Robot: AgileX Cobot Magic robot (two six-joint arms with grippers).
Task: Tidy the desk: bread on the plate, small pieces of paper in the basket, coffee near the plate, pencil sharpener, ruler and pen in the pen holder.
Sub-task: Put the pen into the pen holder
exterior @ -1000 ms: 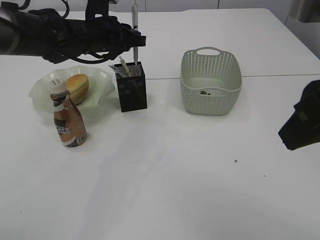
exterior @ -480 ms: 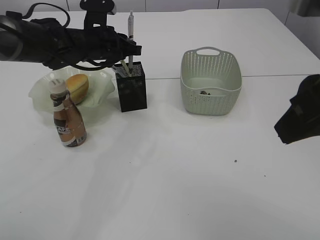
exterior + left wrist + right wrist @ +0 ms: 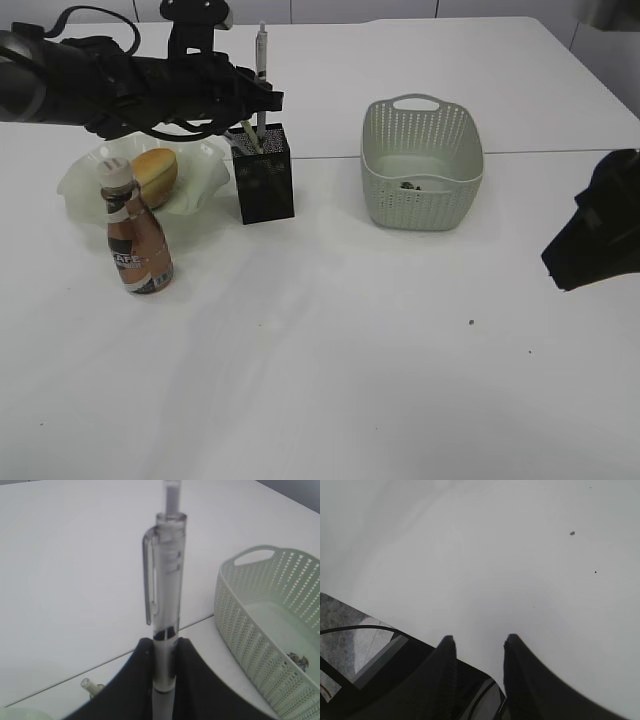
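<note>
My left pincer (image 3: 262, 100) holds the pen (image 3: 261, 75) upright over the pen holder (image 3: 264, 175) just below; the basket (image 3: 422, 165) sits to its right.

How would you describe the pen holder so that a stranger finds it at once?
On the white desk, look between the wavy green plate on the left and the pale green basket on the right. The pen holder is the black upright square box there. It alone is dark, with dotted mesh sides, and an upright pen rises above it.

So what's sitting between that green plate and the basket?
The black pen holder, seen in the exterior view, with the left gripper holding a pen over it.
</note>
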